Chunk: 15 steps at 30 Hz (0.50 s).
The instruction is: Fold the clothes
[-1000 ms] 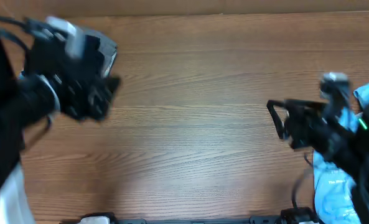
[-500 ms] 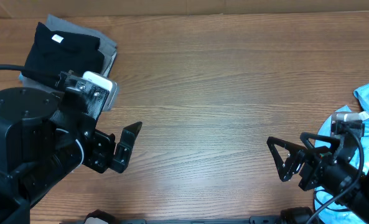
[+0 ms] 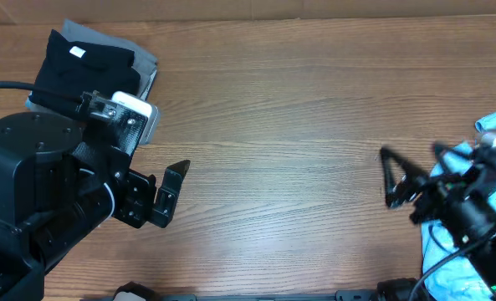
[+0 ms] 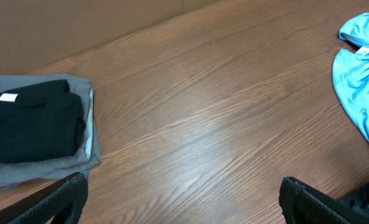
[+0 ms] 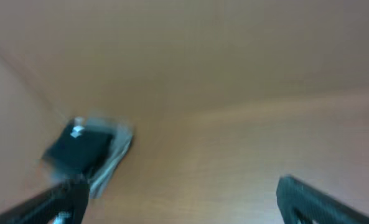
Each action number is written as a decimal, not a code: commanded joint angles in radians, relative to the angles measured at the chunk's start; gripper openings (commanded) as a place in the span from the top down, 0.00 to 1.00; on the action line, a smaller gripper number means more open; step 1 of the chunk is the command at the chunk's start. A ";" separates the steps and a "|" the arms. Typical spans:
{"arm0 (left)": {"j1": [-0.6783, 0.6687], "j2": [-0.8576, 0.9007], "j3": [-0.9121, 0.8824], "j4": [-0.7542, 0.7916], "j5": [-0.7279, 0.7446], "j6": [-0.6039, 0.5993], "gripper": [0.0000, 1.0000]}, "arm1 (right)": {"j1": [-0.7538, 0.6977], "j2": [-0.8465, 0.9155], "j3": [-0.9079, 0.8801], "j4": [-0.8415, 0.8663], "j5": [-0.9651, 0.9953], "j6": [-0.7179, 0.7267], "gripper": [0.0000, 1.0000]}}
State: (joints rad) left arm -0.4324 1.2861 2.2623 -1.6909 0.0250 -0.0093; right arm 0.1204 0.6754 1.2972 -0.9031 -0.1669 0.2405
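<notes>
**Left gripper (image 3: pixel 171 194) spread wide, right gripper (image 3: pixel 390 180) same, both empty**

Hanging over the bare brown wooden table (image 3: pixel 289 125) toward the front left, jaws apart and nothing between them. Same deal on the right: fingers splayed above the wood, just beside a crumpled light-blue shirt (image 3: pixel 461 242) at the right edge, not pinching it. Pretty blurry on that side, wrist view included. Over in the far left corner: a folded plain black T-shirt (image 3: pixel 84 67), small white neck label (image 3: pixel 78 52) facing up, stacked on folded grey trousers (image 3: pixel 147 67) with grey peeking out along the right side. Nearer the left gripper than the right, touching neither.
</notes>
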 commanded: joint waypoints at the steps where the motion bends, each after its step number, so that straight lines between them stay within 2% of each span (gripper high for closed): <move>1: -0.007 0.002 -0.003 0.002 -0.010 -0.017 0.00 | 0.002 -0.104 -0.160 0.175 0.151 -0.010 0.00; 4: -0.007 0.003 -0.003 0.002 -0.010 -0.017 0.00 | 0.002 -0.218 -0.346 0.340 0.144 -0.008 0.00; 9: -0.007 0.003 -0.003 0.002 -0.010 -0.017 0.00 | -0.002 -0.391 -0.610 0.413 0.151 -0.009 0.00; 15: -0.007 0.005 -0.003 0.002 -0.010 -0.017 0.00 | -0.019 -0.540 -0.985 0.666 0.132 -0.002 0.00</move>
State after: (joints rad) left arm -0.4324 1.2861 2.2597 -1.6905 0.0242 -0.0093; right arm 0.1085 0.1902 0.4435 -0.3077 -0.0376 0.2359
